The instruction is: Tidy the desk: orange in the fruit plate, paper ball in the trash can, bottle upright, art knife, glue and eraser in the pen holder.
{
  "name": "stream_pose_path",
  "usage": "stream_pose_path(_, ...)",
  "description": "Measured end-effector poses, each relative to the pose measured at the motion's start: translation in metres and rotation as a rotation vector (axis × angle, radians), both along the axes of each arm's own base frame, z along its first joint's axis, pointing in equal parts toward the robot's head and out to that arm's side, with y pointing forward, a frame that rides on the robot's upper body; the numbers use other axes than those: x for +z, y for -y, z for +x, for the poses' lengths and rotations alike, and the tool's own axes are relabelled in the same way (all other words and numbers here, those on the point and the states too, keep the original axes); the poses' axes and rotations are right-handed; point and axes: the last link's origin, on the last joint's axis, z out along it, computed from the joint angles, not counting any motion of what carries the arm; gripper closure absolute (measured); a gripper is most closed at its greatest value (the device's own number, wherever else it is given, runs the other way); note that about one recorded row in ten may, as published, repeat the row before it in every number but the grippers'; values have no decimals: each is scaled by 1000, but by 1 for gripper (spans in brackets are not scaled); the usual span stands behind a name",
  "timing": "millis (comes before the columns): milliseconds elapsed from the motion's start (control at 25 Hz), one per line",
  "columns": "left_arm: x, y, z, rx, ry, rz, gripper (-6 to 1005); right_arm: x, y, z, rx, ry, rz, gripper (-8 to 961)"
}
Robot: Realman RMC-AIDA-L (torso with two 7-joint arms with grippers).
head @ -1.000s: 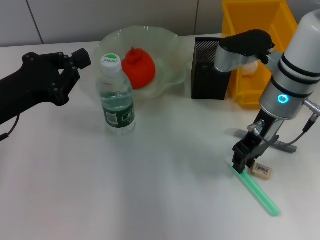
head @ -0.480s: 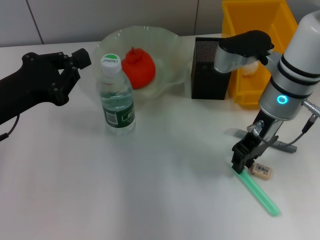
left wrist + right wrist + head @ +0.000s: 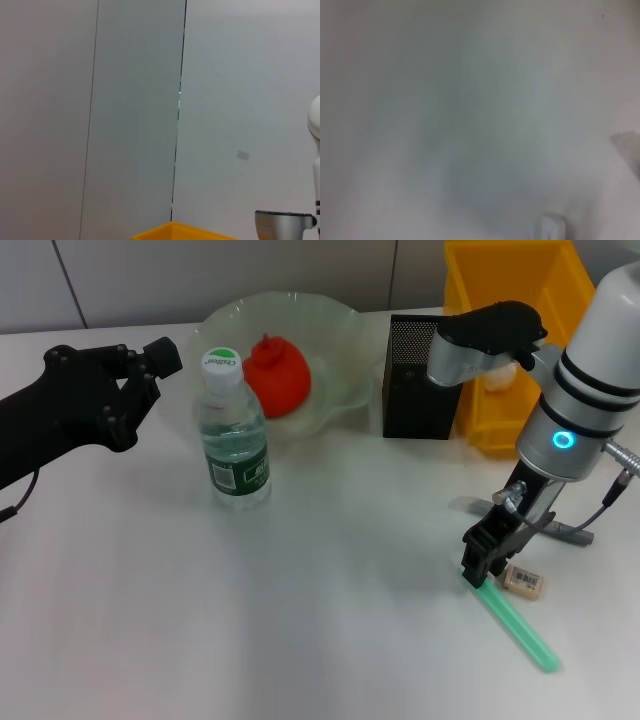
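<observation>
The orange (image 3: 275, 375) lies in the pale-green fruit plate (image 3: 340, 322) at the back. In front of it the bottle (image 3: 232, 435) stands upright. My left gripper (image 3: 145, 390) hangs shut just left of the bottle, touching nothing. My right gripper (image 3: 485, 558) is down at the table, on the far end of a long green stick (image 3: 518, 622); I cannot tell whether this is the glue or the art knife. The eraser (image 3: 524, 581) lies just right of the gripper. A grey flat tool (image 3: 572, 533) lies behind it. The black mesh pen holder (image 3: 412, 385) stands beside the yellow trash can (image 3: 505, 280).
A white lump (image 3: 497, 378) shows inside the trash can, half hidden by my right arm; it may be the paper ball. The left wrist view shows only the wall, the trash can's rim (image 3: 185, 231) and part of the right arm.
My right gripper has shifted very slightly at the green stick's end. Nothing else has moved.
</observation>
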Motion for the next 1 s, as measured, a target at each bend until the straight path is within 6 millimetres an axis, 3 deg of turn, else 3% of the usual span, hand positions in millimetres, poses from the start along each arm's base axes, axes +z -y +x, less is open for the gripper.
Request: stream_pose_path(1000,0,1,-1,2,0,2,1000,-1,0,3,2,4,-1,717)
